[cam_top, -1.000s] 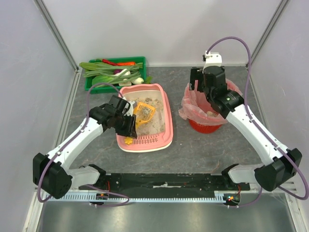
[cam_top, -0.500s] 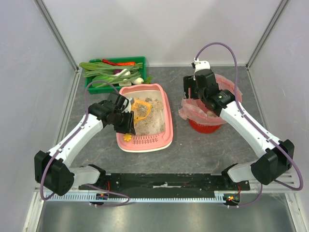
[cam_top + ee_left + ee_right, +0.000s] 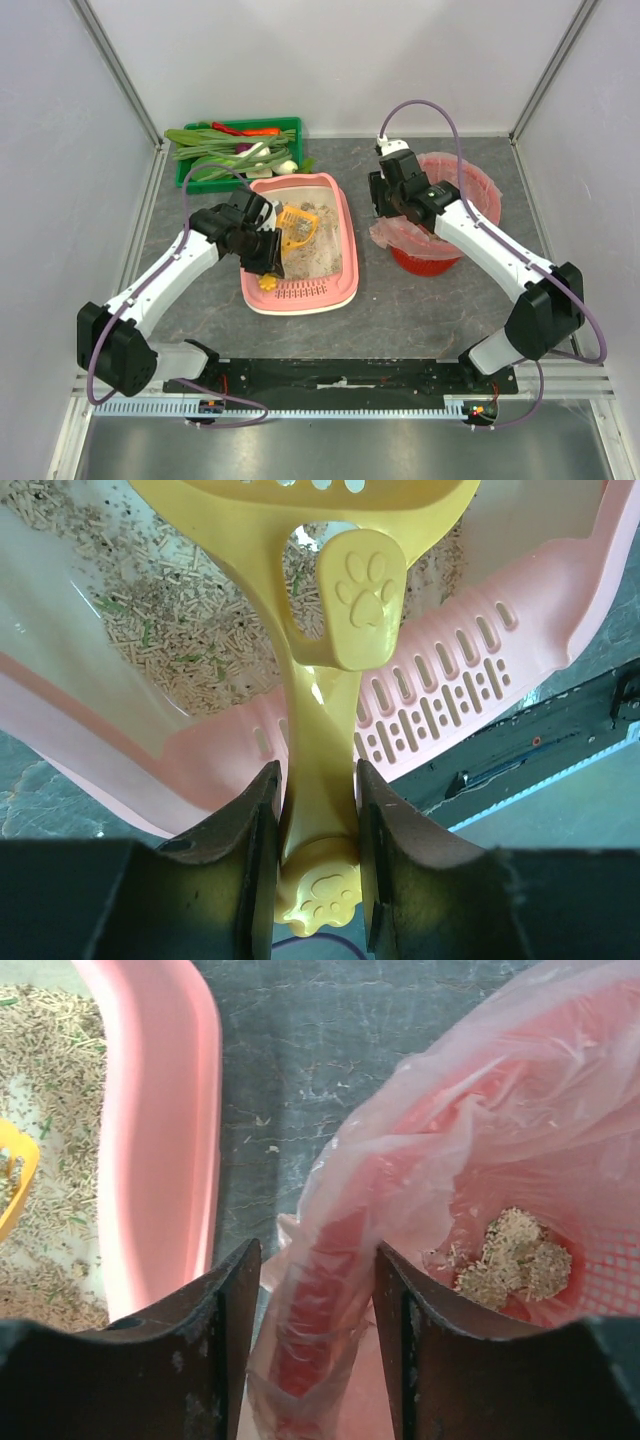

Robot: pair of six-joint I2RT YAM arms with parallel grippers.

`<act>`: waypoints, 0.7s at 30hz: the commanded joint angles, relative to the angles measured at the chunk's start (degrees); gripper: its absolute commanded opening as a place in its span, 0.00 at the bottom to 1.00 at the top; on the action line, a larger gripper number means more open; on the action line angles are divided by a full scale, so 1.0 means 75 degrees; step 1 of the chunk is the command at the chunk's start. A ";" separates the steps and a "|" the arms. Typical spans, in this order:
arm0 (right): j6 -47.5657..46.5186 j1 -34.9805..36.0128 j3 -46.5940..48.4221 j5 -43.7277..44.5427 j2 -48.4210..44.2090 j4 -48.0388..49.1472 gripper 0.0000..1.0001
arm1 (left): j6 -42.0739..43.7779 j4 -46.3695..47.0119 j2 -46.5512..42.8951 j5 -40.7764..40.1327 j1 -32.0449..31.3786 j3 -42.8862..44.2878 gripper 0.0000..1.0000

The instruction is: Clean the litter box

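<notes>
A green crate (image 3: 291, 124) sits at the table's (image 3: 420, 310) far left, against the back wall (image 3: 340, 60), piled with long greens (image 3: 222, 148) and a carrot (image 3: 262, 131). Well apart to the right stands a red bin (image 3: 428, 262) lined with a pink bag (image 3: 480, 1110), whose crumpled edge spills over the rim. A beige crumbly clump (image 3: 512, 1255) lies inside the bag.

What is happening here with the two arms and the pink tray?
The left fingers are shut on the handle of a yellow scoop, held over the litter box. The right fingers sit on either side of a fold of the pink bag lining the red bin; whether they grip it is unclear. Some clumps of litter lie in the bag.
</notes>
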 commanded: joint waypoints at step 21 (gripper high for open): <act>0.0087 0.0758 0.1883 -0.0944 0.0795 -0.0543 0.35 | -0.0032 0.0133 -0.0654 0.0115 -0.0143 -0.0279 0.02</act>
